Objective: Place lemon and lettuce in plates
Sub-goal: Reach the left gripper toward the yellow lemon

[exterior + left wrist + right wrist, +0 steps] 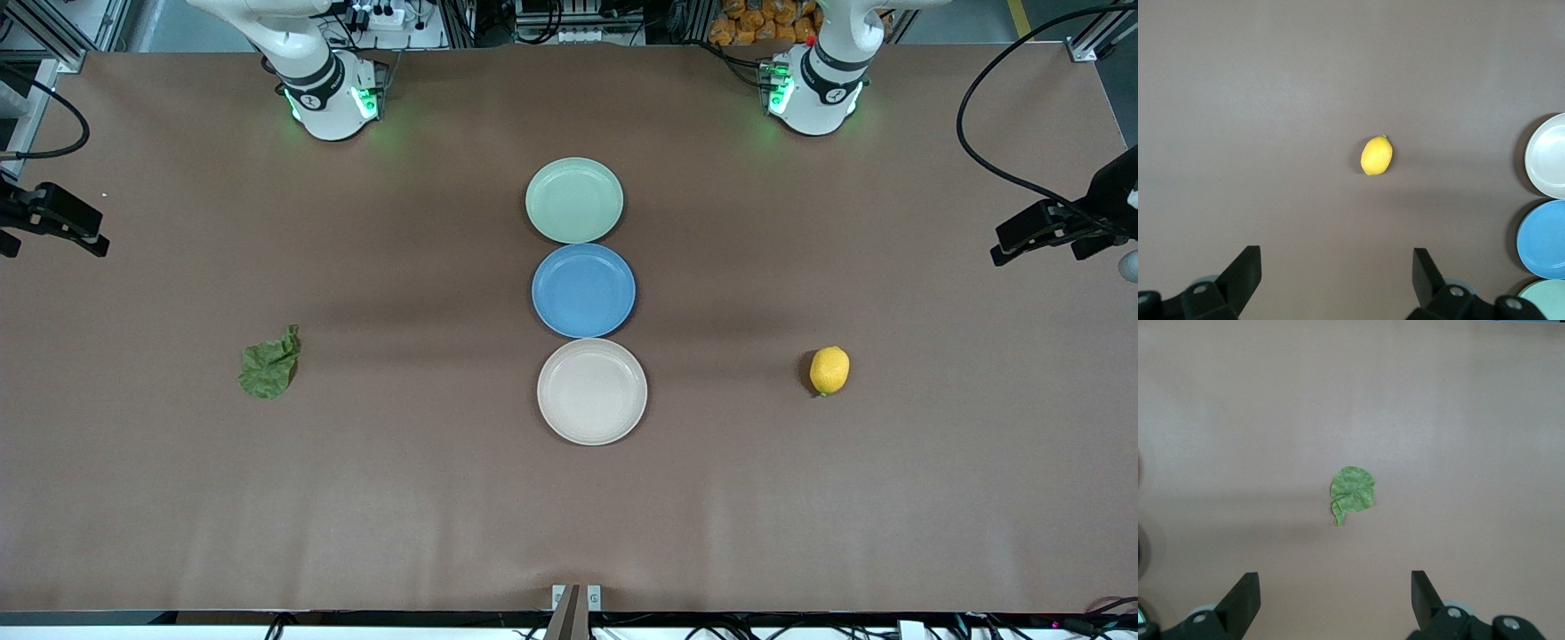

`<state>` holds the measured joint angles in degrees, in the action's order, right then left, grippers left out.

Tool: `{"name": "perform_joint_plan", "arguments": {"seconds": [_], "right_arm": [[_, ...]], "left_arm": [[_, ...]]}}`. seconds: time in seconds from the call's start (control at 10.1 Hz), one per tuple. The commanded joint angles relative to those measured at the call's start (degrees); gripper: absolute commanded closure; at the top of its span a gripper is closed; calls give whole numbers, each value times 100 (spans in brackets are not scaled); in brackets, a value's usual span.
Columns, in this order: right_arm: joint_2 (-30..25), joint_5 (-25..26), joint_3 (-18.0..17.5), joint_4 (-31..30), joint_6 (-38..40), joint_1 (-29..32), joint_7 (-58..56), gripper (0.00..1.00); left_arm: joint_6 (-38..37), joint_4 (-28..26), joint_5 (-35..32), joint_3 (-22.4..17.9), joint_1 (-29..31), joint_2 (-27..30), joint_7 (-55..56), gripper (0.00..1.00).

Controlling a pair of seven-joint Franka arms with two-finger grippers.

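Note:
The lemon (829, 370) lies on the brown table toward the left arm's end; it also shows in the left wrist view (1376, 155). The lettuce (269, 364) lies flat toward the right arm's end and shows in the right wrist view (1352, 492). The pale green plate (574, 200) and the beige plate (592, 391) are in the middle of the table, both empty. My left gripper (1337, 257) is open and empty, high over the table with the lemon well below it. My right gripper (1335, 580) is open and empty, high over the lettuce. Both grippers show at the side edges of the front view.
A blue plate (583, 291) sits between the green and beige plates, touching both, and is empty. The three plates also show at the edge of the left wrist view (1543, 240). The black things at the table's two ends are my grippers, held above the table.

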<state>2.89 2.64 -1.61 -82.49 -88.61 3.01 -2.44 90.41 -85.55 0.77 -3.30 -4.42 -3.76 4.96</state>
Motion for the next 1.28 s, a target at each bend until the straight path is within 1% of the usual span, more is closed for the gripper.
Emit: {"name": "perform_joint_plan", "arguments": {"seconds": [0.0,0.2,0.3,0.49,0.59,0.69,0.79,0.89,0.99,1.18], "right_arm": [[-25,-123,20,-12,28,24,-46,0],[-25,-123,20,-12,28,24,-55,0],[-25,-123,20,-21,28,24,-55,0],[-25,-123,20,-21,28,33,-46,0],[10,-123,29,-30,20,42,-46,0],[97,-132,29,-30,-24,111,-72,0],[168,-132,29,-39,-85,129,-81,0],[186,-132,29,-73,-173,130,-81,0],[177,-132,29,-239,-304,138,-81,0],[177,-140,29,-573,-638,217,-81,0]], "left_arm": [[-85,39,-112,22,-42,-230,76,0],[72,30,19,4,37,-659,31,0],[465,-144,46,22,-58,-888,66,0],[1011,-601,81,66,19,-1170,110,0],[1519,-977,151,66,-15,-1319,101,0],[2220,-1494,152,66,-68,-1382,136,0],[2958,-1935,152,75,-68,-1565,136,0],[3461,-2165,152,75,-68,-1767,145,0],[3623,-2185,152,83,-86,-2021,163,0],[3817,-2176,152,101,-200,-2313,189,0]]}}
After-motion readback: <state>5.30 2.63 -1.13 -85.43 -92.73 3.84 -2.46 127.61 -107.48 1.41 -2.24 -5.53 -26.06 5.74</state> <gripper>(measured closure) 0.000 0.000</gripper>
